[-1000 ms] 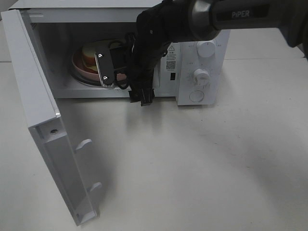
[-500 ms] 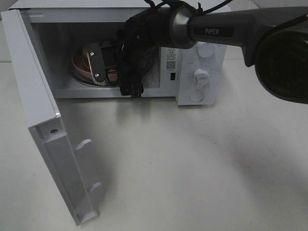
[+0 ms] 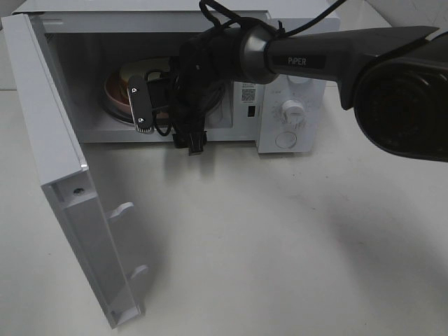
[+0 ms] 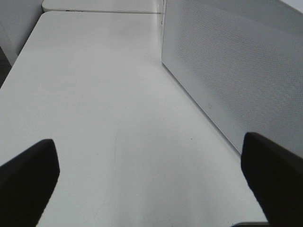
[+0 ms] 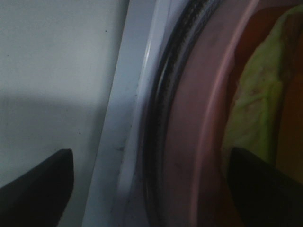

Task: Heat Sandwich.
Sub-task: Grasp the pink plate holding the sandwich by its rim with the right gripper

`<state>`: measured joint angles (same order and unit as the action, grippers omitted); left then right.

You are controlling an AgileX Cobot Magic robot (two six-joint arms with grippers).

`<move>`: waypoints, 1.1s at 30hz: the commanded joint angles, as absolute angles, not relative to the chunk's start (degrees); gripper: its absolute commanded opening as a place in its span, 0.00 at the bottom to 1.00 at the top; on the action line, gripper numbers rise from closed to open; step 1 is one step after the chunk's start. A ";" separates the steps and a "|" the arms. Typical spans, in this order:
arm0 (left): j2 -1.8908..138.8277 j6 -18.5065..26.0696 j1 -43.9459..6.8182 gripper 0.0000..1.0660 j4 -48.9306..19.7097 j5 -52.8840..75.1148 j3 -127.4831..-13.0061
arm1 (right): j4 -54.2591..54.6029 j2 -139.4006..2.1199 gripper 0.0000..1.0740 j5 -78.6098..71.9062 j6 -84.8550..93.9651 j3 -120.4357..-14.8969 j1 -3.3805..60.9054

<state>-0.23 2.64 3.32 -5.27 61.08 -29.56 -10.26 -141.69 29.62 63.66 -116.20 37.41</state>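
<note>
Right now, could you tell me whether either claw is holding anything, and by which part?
The left claw is open over bare table, holding nothing. The right claw straddles the pink plate's rim inside the microwave, jaws wide; whether it grips cannot be told.

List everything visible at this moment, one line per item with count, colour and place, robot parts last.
microwave: one, white, at the back of the table, door open
microwave door: one, white, swung out toward the camera on the left
knobs: at least two, white, on the control panel at the right
pink plate: one, pink, inside the cavity
sandwich: one, orange-brown bread with yellow-green filling, on the plate
table: one, off-white, under everything
right gripper: one, black, open, fingers at the plate's rim inside the microwave
left gripper: one, black, open, over bare table beside the microwave
</note>
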 commanded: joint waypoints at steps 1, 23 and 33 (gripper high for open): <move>-0.63 2.41 2.98 0.94 -5.21 61.08 -29.51 | -9.80 -141.98 0.78 29.68 62.91 -116.48 37.59; -0.63 2.41 2.98 0.94 -5.21 61.08 -29.51 | -8.82 -143.12 0.00 31.00 56.95 -116.43 37.76; -0.63 2.46 2.98 0.94 -5.21 61.08 -29.51 | -8.82 -141.41 0.00 31.17 57.07 -115.57 37.41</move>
